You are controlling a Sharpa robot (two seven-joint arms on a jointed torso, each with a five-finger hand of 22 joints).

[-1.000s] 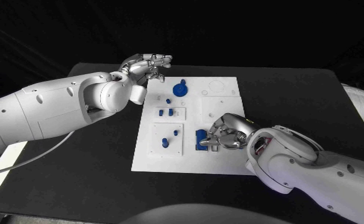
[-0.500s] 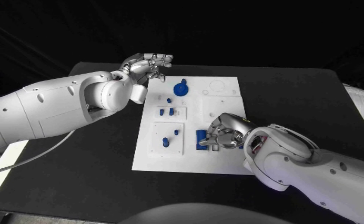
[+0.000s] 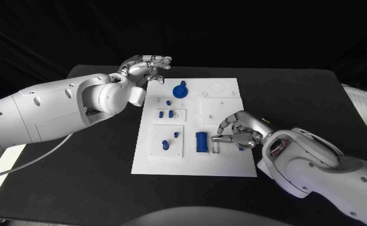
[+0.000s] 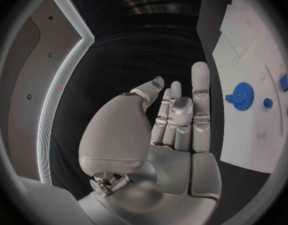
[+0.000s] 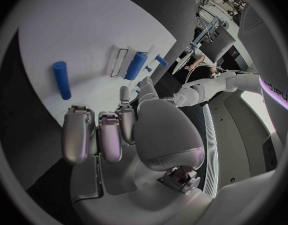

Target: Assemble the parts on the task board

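Note:
The white task board (image 3: 221, 159) lies mid-table. My right hand (image 3: 238, 132) hovers over its near right part with fingers loosely bent and nothing in them. A blue block (image 3: 202, 141) lies bare on the board just left of that hand. In the right wrist view the blue block (image 5: 136, 65) sits beside a white slot, and a loose blue cylinder (image 5: 61, 79) lies ahead of the right hand (image 5: 113, 130). My left hand (image 3: 145, 67) floats over the board's far left corner, fingers apart and empty. The left hand (image 4: 175, 120) appears beside a blue gear (image 4: 241, 93).
On the board stand the blue gear (image 3: 181, 89), a small peg (image 3: 168, 102), two short blue pieces (image 3: 165, 113) in a frame and two more (image 3: 166, 143) in the near left square. Black table (image 3: 92, 157) surrounds the board.
My right hand has lifted off the blue block and shifted right, leaving the block uncovered on the board. The left hand has barely moved.

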